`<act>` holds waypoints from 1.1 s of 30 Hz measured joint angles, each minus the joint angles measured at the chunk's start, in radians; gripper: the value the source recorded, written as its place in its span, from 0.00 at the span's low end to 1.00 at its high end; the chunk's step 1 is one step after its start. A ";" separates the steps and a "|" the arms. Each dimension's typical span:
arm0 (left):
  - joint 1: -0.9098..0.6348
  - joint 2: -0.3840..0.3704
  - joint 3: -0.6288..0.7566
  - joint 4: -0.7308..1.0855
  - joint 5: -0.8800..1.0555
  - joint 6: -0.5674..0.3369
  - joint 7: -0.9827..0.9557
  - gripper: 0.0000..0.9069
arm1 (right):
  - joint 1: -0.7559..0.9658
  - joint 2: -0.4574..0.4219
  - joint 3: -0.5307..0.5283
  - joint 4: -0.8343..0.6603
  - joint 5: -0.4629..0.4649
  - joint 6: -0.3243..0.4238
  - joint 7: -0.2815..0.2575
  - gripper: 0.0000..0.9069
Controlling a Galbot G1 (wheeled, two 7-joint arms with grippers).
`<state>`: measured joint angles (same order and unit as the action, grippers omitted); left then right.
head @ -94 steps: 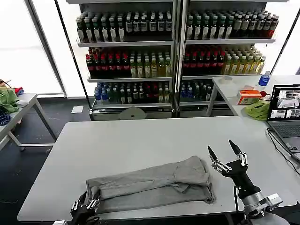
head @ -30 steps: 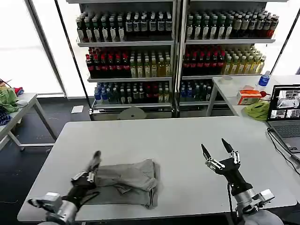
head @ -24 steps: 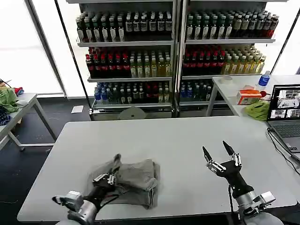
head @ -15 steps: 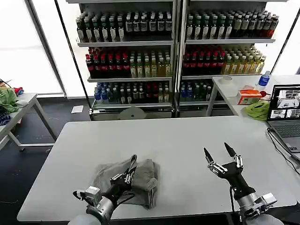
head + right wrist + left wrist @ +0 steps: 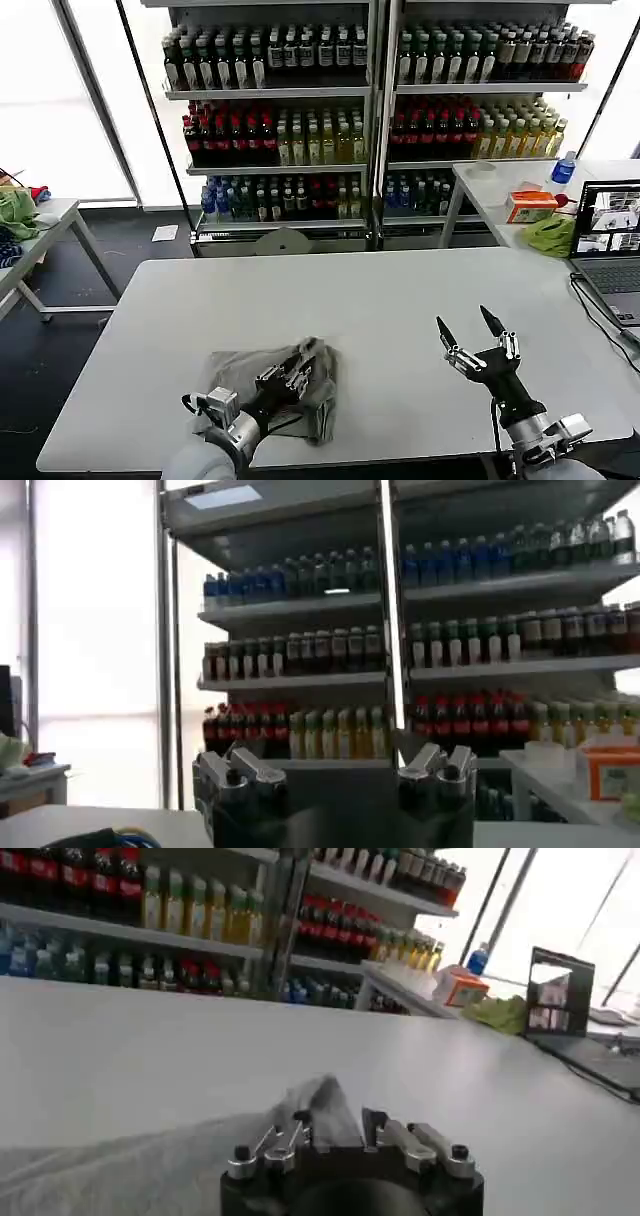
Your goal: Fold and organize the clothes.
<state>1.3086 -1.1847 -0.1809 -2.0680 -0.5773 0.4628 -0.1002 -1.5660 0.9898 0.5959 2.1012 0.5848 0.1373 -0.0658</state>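
A light grey shirt (image 5: 232, 366) lies bunched in a compact bundle on the white table (image 5: 400, 290), near its front edge, left of centre. My left gripper (image 5: 290, 377) rests low on the bundle's right part, shut on a raised fold of the cloth. In the left wrist view that fold (image 5: 322, 1104) stands up between the fingers of the left gripper (image 5: 337, 1118), and more shirt (image 5: 130, 1168) spreads beside it. My right gripper (image 5: 463, 322) hovers open above the bare table to the right, holding nothing; in its own view the right gripper (image 5: 335, 765) faces the shelves.
A laptop (image 5: 610, 235), a lime-green cloth (image 5: 548, 235) and an orange-and-white box (image 5: 530, 205) sit on the side table at back right. Bottle shelves (image 5: 370, 120) stand behind. Another table with cloths (image 5: 15, 215) is at far left.
My left gripper carried the shirt's left end rightward over the rest, turning the long band into a compact bundle. The right gripper shifted only slightly.
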 measured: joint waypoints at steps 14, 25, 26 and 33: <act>0.100 -0.029 -0.215 -0.115 0.027 0.015 0.046 1.00 | 0.017 0.000 -0.002 -0.008 0.008 0.013 -0.011 1.00; 0.226 -0.124 -0.401 -0.090 0.135 -0.034 0.045 1.00 | 0.024 -0.006 -0.011 -0.017 0.012 0.027 -0.011 1.00; 0.235 -0.134 -0.409 -0.084 0.140 -0.038 0.045 1.00 | 0.024 -0.007 -0.010 -0.018 0.013 0.028 -0.011 1.00; 0.274 -0.191 -0.431 -0.057 0.160 -0.052 0.038 1.00 | 0.022 -0.007 -0.003 -0.019 0.018 0.032 -0.010 1.00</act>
<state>1.5830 -1.3755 -0.6116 -2.1252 -0.4171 0.4106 -0.0624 -1.5435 0.9828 0.5930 2.0822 0.6025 0.1689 -0.0759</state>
